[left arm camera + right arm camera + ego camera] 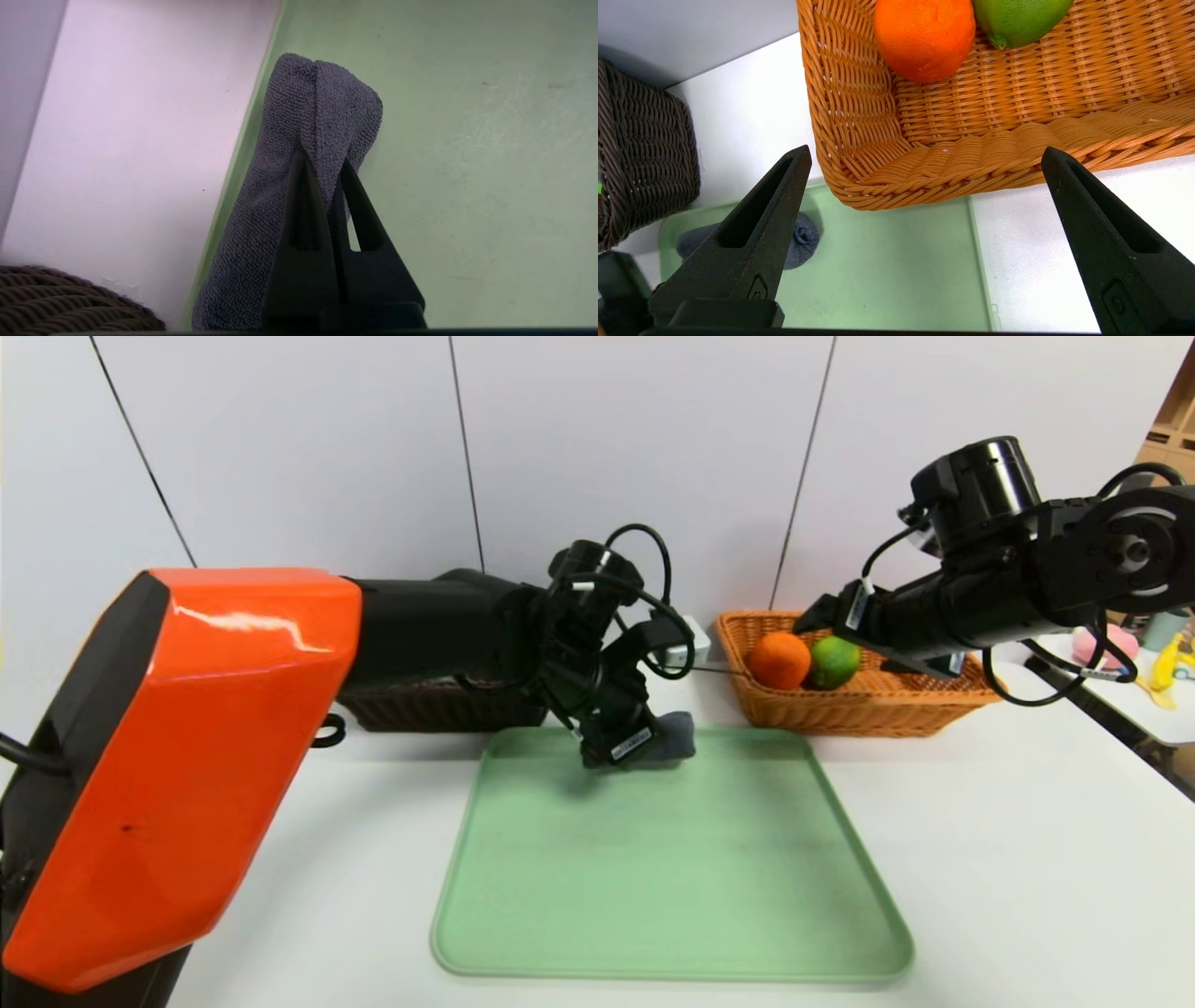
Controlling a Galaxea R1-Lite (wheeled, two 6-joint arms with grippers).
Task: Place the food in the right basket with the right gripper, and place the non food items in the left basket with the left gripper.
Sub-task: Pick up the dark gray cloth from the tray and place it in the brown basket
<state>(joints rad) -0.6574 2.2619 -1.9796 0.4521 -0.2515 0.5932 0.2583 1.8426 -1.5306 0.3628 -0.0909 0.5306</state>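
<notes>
Currently the left gripper (627, 739) reaches forward and down over the far edge of the pale green tray (672, 896), its fingers (303, 205) pinched together on a fold of the rolled dark grey towel (289, 154). The right gripper (822, 616) hangs above the near rim of the orange-tan right basket (775, 709), pointing forward and down, its jaws spread wide and holding nothing. Head view: the towel (677, 735) shows only as a small dark lump past the left claw, at the tray's far edge; the dark brown left basket (439, 705) is mostly hidden behind the left arm. Left wrist view: the towel's looped terry pile is plain, one end bunched into a ridge between the fingertips, the rest of the roll trailing back along the tray's raised rim (233, 163), with a corner of the dark basket (56, 298) beside it on the white table (131, 116). Whether the towel is clear of the tray surface cannot be told. Right wrist view: the orange fruit (924, 37) and the green fruit (1017, 18) lie touching inside the right basket (952, 168); the towel's rolled end (803, 235) shows on the tray beyond one finger (752, 238), and the dark basket (644, 154) stands well apart from the tan one.
</notes>
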